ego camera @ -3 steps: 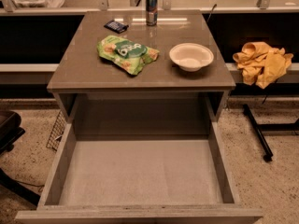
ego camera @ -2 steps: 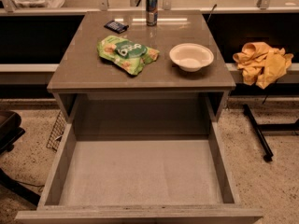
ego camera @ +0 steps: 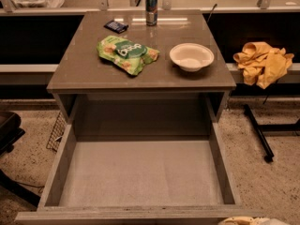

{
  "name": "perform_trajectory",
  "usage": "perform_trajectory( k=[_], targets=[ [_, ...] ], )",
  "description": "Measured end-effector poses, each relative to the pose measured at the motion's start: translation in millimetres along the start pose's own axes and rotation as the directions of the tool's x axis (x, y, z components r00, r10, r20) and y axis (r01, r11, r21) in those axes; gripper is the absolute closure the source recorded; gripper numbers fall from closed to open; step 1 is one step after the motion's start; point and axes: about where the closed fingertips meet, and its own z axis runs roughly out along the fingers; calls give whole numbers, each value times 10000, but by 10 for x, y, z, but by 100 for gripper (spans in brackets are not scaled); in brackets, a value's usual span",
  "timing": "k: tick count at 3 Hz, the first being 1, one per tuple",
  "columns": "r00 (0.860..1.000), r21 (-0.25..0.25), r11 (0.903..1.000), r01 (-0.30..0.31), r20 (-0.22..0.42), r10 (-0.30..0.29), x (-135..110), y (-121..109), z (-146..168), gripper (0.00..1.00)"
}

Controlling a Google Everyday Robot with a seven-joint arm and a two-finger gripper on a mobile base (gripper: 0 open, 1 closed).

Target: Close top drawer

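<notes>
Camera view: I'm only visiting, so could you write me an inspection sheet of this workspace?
Surface: glossy grey cabinet top, level.
Job's things: wide grey wooden top drawer, pulled far out, nothing inside.
Clutter: green snack bag, white round bowl, metal drinks can, small dark packet, all on the cabinet top.
Grippers: the gripper is probably the pale shape at the bottom edge, beside the drawer front's right end.
Cables: thin dark line behind the top's back right corner, maybe a cable.
Surroundings: crumpled yellow cloth right of the cabinet, speckled floor.

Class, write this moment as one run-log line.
top drawer: pulled out, empty | claw: bottom edge, near drawer front's right end | cabinet top: green bag, white bowl, can | closing: not done
</notes>
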Motion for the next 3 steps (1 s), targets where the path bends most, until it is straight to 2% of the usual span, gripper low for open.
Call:
perform_trajectory(
  k=[1, 2, 3],
  targets=[
    [9996, -114, 9998, 135, 252, -132, -70, -134, 215, 100],
    [9996, -114, 9998, 135, 252, -132, -70, -131, 214, 100],
    [9987, -176, 9992, 371, 366, -364, -194, -358, 459, 100]
  ],
)
